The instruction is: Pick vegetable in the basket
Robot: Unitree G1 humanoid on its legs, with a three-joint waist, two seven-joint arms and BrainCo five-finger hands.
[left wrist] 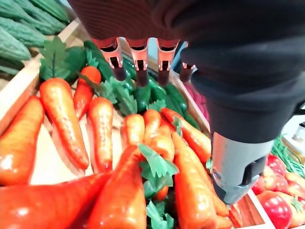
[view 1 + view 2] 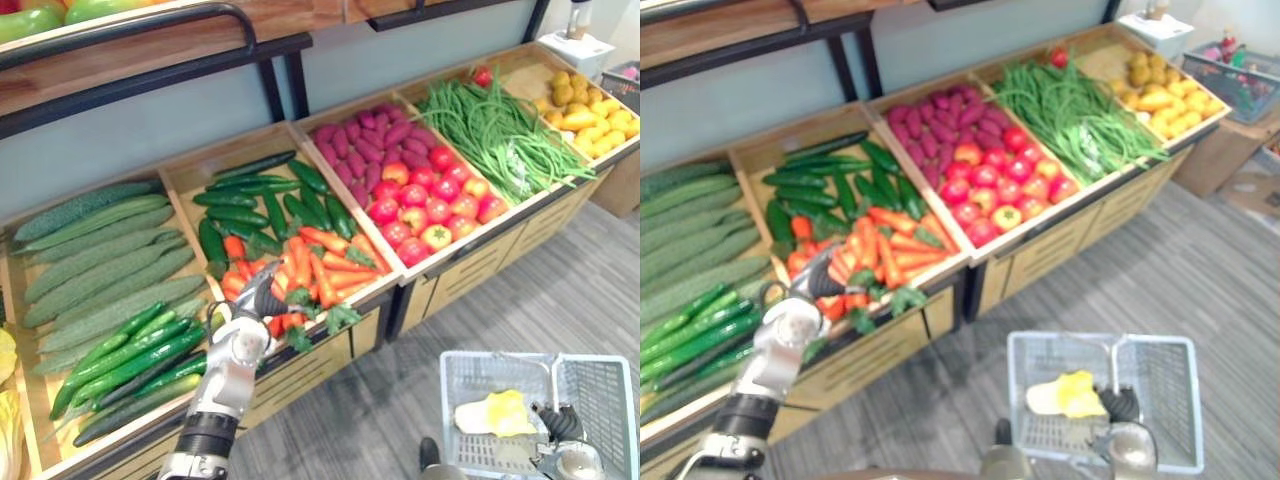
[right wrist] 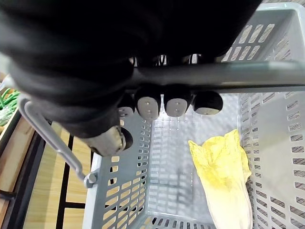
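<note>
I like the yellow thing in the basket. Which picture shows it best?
The right wrist view: the yellow leafy vegetable lies big and close on the basket floor, past the right hand curled round the handle. Both eye views show it small inside the basket.

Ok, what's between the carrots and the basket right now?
The bin's wooden front below the carrots, then bare grey floor up to the basket; the left eye view shows it.

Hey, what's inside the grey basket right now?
One yellow leafy vegetable lies on the floor of the basket. The right hand, curled round the handle, hides part of the floor beneath it.
</note>
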